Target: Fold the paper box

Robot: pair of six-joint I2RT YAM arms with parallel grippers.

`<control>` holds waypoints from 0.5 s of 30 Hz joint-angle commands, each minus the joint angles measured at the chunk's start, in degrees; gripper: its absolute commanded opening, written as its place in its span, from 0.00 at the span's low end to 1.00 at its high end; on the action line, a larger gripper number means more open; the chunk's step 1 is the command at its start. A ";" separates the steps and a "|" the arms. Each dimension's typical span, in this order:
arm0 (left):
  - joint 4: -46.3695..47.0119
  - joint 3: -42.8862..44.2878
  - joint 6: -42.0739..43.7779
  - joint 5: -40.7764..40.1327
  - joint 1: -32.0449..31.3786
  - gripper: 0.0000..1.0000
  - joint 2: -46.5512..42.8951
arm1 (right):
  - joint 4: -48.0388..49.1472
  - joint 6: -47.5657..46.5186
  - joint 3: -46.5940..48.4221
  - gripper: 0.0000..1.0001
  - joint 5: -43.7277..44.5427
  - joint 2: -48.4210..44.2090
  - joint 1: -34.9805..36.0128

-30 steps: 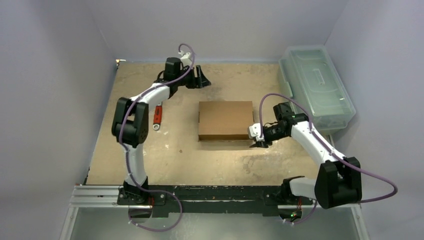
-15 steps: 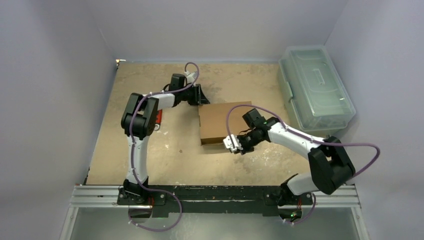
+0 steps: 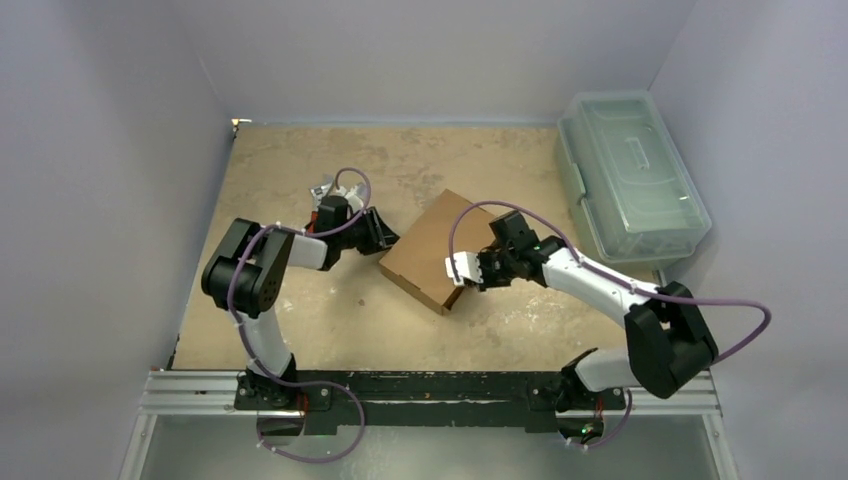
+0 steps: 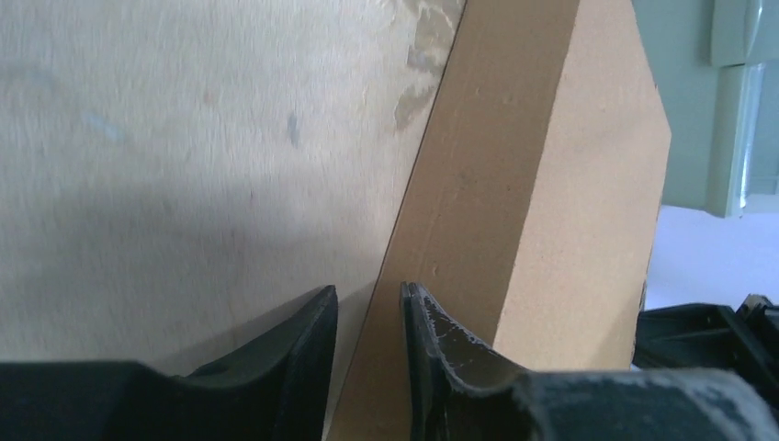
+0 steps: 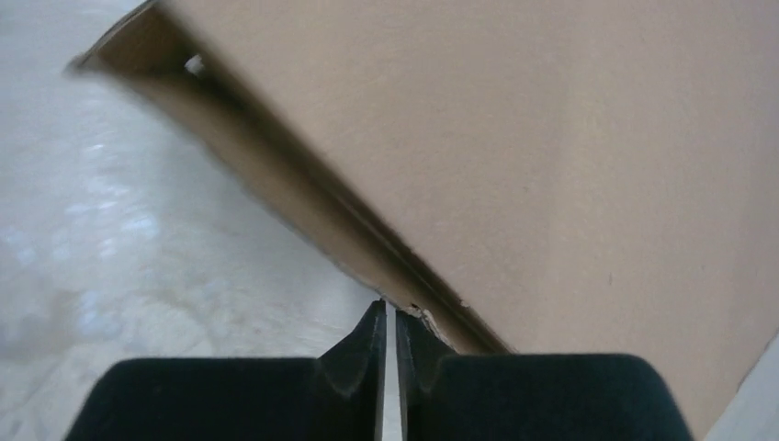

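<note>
Box (image 3: 430,250) skewed, left pincer (image 3: 385,238) by corner, right pincer (image 3: 462,271) at near edge

White links (image 3: 600,283), purple cables (image 3: 486,204); left pincer (image 4: 367,299), right pincer (image 5: 390,312) black.

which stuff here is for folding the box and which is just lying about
For the job: box, left claw, right claw.
Lying about: bin.
</note>
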 commanded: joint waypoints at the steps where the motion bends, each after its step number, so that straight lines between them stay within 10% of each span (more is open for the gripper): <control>1: 8.44 -4.95 -8.19 -3.24 -1.86 0.34 -5.69 | -12.72 -17.99 0.14 0.14 -14.42 -3.34 0.51; 15: 2.05 -2.72 -5.78 -5.14 -1.70 0.39 -5.90 | -23.65 -28.11 2.26 0.07 -17.27 2.94 3.21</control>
